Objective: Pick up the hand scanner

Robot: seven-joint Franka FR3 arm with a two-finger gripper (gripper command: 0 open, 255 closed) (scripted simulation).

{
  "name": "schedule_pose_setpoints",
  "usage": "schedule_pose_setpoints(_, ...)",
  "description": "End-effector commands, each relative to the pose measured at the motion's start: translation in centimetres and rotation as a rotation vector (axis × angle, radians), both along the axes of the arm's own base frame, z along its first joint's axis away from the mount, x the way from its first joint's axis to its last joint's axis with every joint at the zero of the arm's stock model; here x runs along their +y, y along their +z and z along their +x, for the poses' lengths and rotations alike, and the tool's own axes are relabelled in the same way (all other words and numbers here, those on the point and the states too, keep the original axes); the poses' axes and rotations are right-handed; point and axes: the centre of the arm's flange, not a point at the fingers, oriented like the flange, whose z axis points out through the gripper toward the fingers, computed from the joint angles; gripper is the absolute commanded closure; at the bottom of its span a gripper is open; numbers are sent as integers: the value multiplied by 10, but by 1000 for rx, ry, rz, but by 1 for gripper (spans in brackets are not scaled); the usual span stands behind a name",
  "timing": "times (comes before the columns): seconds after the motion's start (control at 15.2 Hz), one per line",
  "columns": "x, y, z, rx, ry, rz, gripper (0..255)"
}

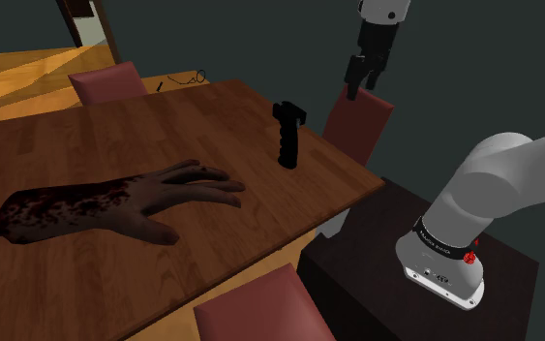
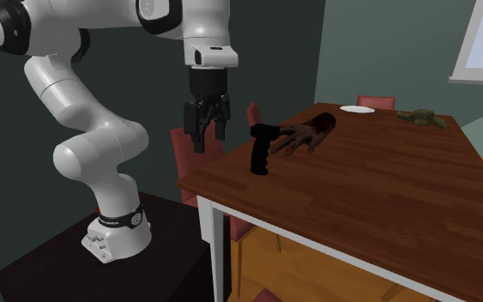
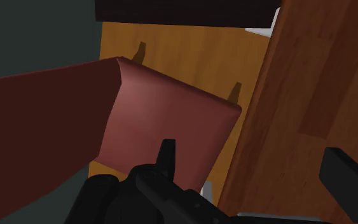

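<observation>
The hand scanner [image 1: 287, 136] is black and stands upright on its grip near the wooden table's [image 1: 86, 145] edge closest to the arm. In the second exterior view the scanner [image 2: 261, 147] rises at the table corner. My gripper [image 1: 361, 82] hangs open and holds nothing, off the table and above a red chair back [image 1: 359, 121]. It is higher than the scanner and beside it, toward the shoulder view's right. Its fingers stand apart in the second exterior view, gripper [image 2: 210, 140]. In the wrist view one finger [image 3: 165, 156] points over the chair seat [image 3: 165, 121]; a black block [image 3: 351, 184], my gripper's other finger, lies over the table.
A bloody severed-hand prop [image 1: 115, 203] lies mid-table, beyond the scanner from the arm. A white plate [image 2: 357, 110] and a greenish object [image 2: 424, 118] sit at the far end. More red chairs [image 1: 256, 310] [image 1: 107, 82] line the table. The arm's dark stand [image 1: 406, 291] adjoins the table edge.
</observation>
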Motion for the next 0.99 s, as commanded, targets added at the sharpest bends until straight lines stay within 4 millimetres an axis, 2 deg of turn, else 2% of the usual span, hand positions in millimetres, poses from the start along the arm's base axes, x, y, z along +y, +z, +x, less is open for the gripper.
schedule_pose_setpoints(0.0,0,0,0,0,0,0,0)
schedule_pose_setpoints(0.92,176,13,40,1,33,29,0)
